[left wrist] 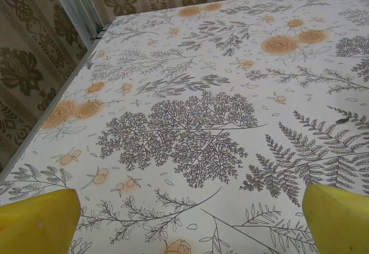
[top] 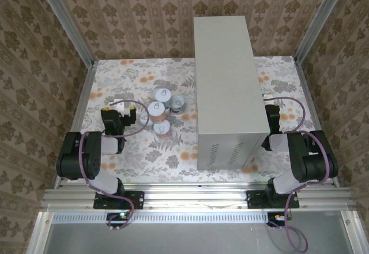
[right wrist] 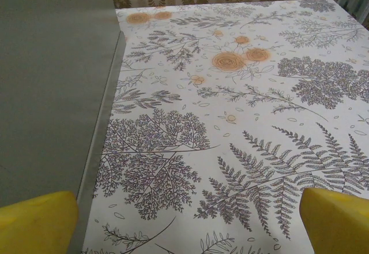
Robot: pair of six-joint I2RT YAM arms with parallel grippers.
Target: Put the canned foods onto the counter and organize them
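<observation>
Cans (top: 161, 113) stand bunched on the floral table (top: 173, 153), just left of the grey counter (top: 228, 92). The left gripper (left wrist: 184, 222) and right gripper (right wrist: 184, 222) gape wide, empty. Packed so tight, reaching for one can could topple its neighbours.

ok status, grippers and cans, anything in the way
Left gripper and right gripper open, empty. Cans bunched left of the counter, none on top. Nothing seen in the way.

arms (top: 75, 153): black joints, light-grey links | cables (top: 293, 238): purple, looped | gripper fingers (left wrist: 34, 222): yellow
</observation>
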